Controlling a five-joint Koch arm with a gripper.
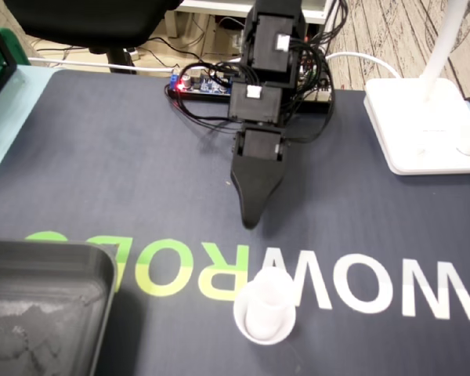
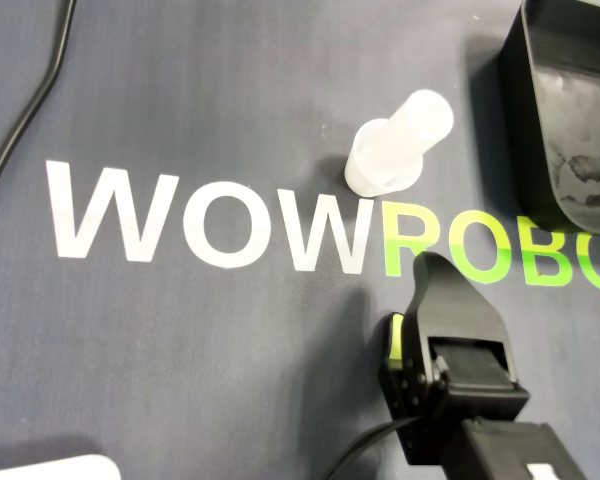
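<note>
A small white plastic container [image 1: 264,309], a narrow tube on a wider round base, stands upright on the dark mat over the white "WOW" lettering. In the overhead view the container [image 2: 395,150] sits just above the letters. My gripper [image 1: 252,221] is down at the mat a short way behind the container, apart from it and pointing down toward it. From above the gripper [image 2: 428,262] shows a black pointed tip, with a lime-green pad at its left edge. Nothing is visibly held.
A black tray [image 1: 39,305] stands at the mat's near left in the fixed view; the tray [image 2: 570,100] is at top right from above. A white lamp base [image 1: 423,125] sits at the right, and a circuit board [image 1: 200,84] with cables lies behind the arm.
</note>
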